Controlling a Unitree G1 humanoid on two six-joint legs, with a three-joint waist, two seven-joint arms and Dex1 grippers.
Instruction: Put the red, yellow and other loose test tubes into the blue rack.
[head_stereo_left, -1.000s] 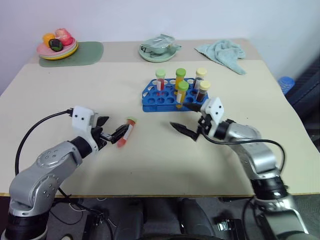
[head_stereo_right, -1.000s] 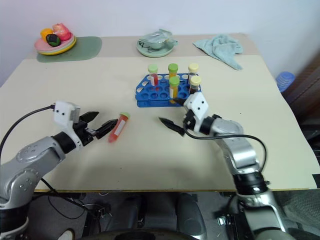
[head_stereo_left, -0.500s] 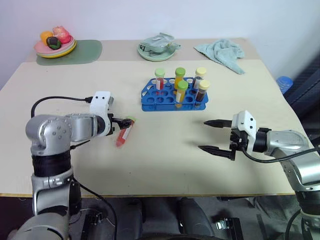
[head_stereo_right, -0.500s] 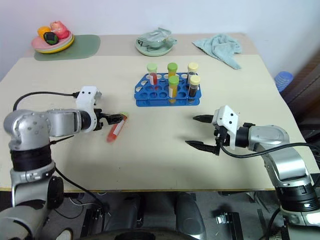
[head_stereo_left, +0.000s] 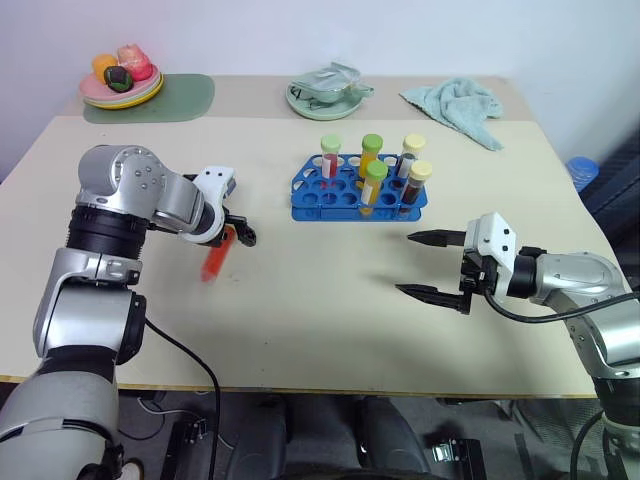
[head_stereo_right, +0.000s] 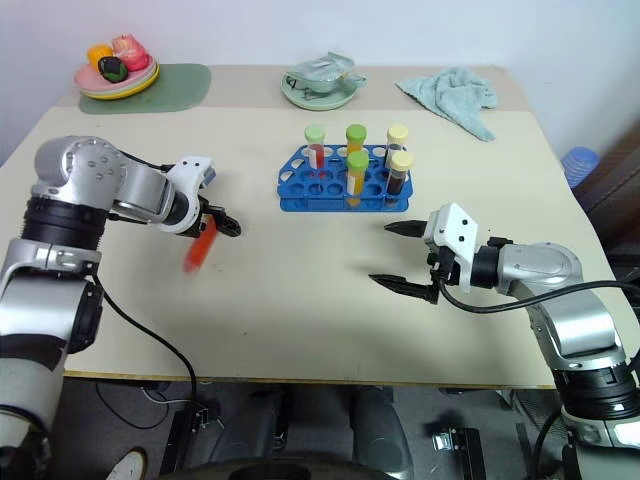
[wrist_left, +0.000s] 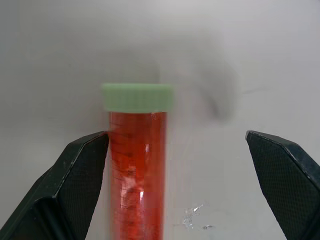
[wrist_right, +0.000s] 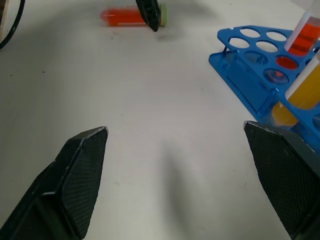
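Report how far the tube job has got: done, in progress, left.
Done: five capped tubes stand in the blue rack. In progress: the left gripper, fingers open, points down over the red tube with the green cap, which lies on the table; the left wrist view shows it between the fingers, not yet gripped. Left: grasp that tube and put it in a free hole. The right gripper is open and holds nothing.

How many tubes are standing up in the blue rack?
5. Along the blue rack back row: a red one, a yellow one, a dark one. Front row: a yellow one, a dark one. None seem hidden.
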